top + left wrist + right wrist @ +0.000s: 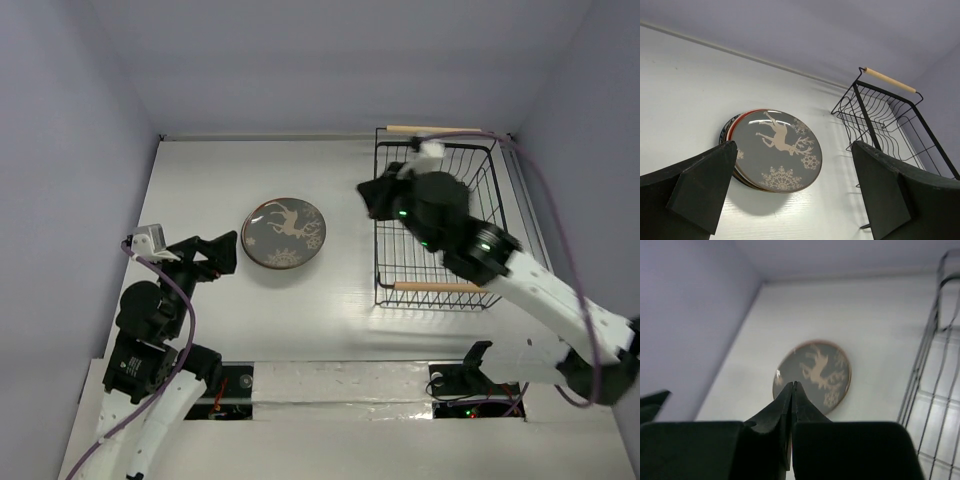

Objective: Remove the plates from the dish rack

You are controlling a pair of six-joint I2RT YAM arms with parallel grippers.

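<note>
1. In the overhead view we are seeing pale walls closing in the white table (200,180) at the left, top and right of the frame. Bare tabletop is lying between the plates (285,232) at centre left and the dish rack (470,165) in the upper right corner.
2. The left gripper (222,255) is sitting just left of the stack, apart from it, with its jaws spread wide and gripping nothing.
3. The right gripper (792,390) is hovering at the rack's left rim, with its fingers pressed together and nothing between them.
4. The plates are lying flat in one stack. The deer plate (775,150) is on top, face up, with its antlers pointing toward the right of the frame. The rack's long axis is running from top to bottom of the frame, with a wooden handle (438,287) at each end.
</note>
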